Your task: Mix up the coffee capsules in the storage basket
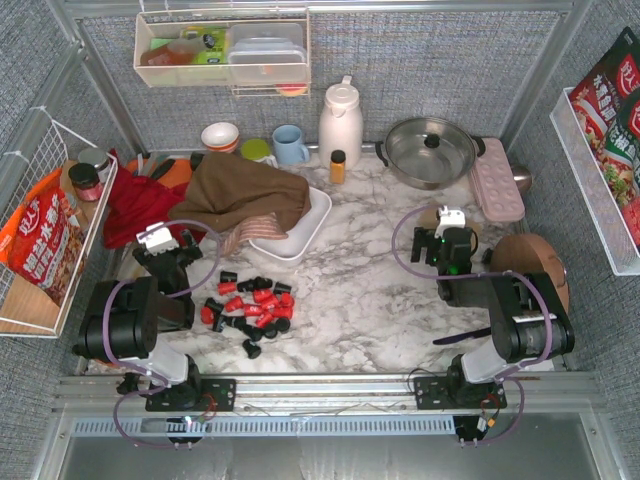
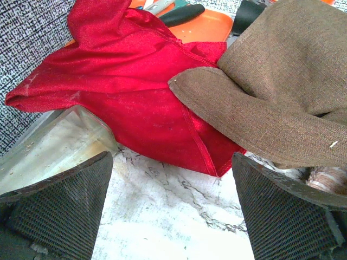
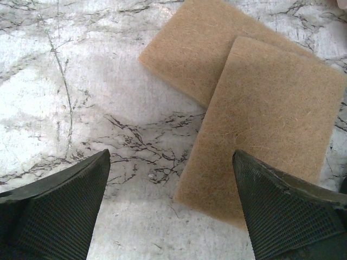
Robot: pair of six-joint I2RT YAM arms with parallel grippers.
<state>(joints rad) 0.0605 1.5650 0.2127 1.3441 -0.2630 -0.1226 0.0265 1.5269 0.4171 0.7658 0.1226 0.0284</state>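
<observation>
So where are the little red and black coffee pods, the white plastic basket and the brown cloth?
Red and black coffee pods (image 1: pixel 250 306): top view, middle of the pile.
White plastic basket (image 1: pixel 302 236): top view, its uncovered front part.
Brown woven cloth (image 2: pixel 293 70): left wrist view, middle of its upper fold.

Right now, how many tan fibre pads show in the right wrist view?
2. The far pad lies flat on the marble table; the near pad overlaps its right edge. None seems hidden.
</observation>
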